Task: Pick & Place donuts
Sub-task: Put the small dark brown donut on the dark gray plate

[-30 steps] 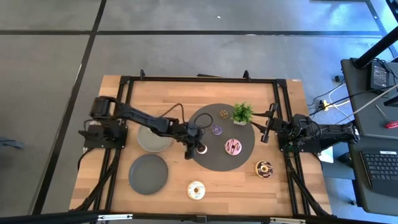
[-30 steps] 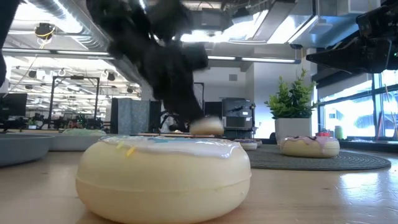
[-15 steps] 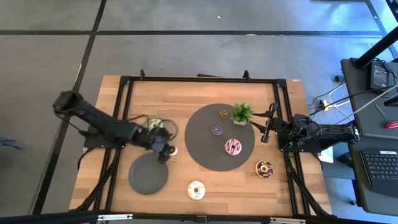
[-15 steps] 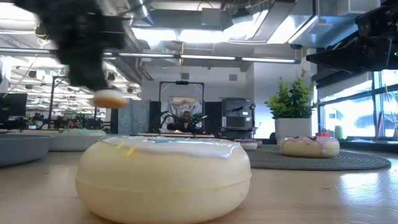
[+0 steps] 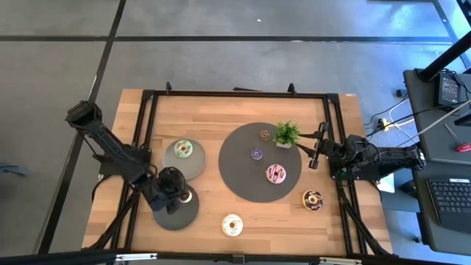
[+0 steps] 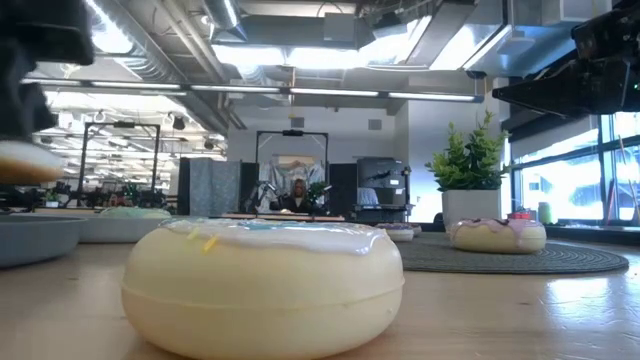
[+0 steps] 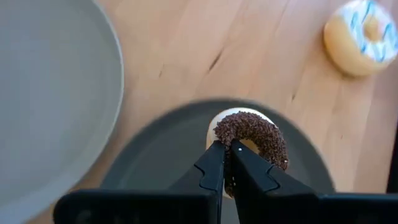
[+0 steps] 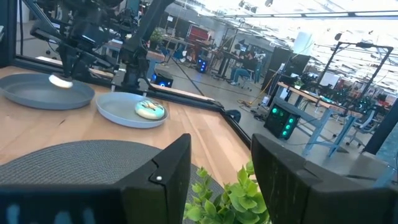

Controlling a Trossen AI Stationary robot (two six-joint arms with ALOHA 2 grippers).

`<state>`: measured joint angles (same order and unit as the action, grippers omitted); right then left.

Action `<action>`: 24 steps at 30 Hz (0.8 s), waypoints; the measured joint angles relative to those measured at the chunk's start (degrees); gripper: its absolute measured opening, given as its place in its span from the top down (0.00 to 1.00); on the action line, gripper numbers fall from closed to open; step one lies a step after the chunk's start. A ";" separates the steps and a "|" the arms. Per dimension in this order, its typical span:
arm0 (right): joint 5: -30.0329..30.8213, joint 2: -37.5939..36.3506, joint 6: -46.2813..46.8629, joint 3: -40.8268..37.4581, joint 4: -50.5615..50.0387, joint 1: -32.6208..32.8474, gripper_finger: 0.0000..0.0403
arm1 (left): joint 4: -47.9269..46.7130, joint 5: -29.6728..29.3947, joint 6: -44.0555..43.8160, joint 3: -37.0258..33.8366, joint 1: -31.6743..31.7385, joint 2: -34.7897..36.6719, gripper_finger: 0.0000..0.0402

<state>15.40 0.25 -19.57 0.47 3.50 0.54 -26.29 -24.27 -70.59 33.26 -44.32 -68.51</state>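
The left end effector (image 7: 225, 163) has its two fingers pinched on the rim of the chocolate-sprinkled donut (image 7: 252, 140), one finger through or at the hole and the ring hanging tilted. In the high view it hangs over the dark grey plate (image 5: 168, 214) near the front-left corner of the desk (image 5: 213, 118), and the left wrist view shows that plate's surface directly under the donut.

The step in hand looks like the set-down. To do it well, the donut should be lowered until its cream underside meets the plate before the fingers part; released from this height and tilt it would likely roll or bounce toward the rim. Keeping it toward the plate's middle leaves margin, and the fingers should lift straight up so they do not drag the ring.

Just behind that plate sits the lighter grey plate (image 5: 193, 163), holding the pale-green donut (image 5: 182, 149). The cream donut (image 5: 232, 224) lies on bare wood by the front edge. On the round dark mat (image 5: 239, 165) at the desk's centre are the pink donut (image 5: 276, 174), a tiny purple one (image 5: 257, 154) and a tiny brown one (image 5: 263, 134), beside the potted plant (image 5: 286, 133). Another dark-iced donut (image 5: 313, 199) rests off the mat toward the front-right corner.

The right end effector (image 5: 316, 152) waits at the right edge, fingers spread and holding nothing.
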 joint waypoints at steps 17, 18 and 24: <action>0.00 0.00 0.76 0.00 0.01 0.00 0.58 | -5.09 1.23 -8.32 0.00 -6.20 -5.79 0.96; 0.00 0.00 0.17 0.00 0.01 0.02 0.58 | -5.09 1.22 -8.30 0.00 -6.20 -5.79 0.96; 0.00 0.00 -2.52 -0.02 0.03 0.00 0.58 | -5.04 1.22 -8.23 0.00 -6.20 -5.79 0.95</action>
<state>15.40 0.25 -22.10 0.45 3.53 0.54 -31.33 -23.05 -78.83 33.26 -50.52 -74.30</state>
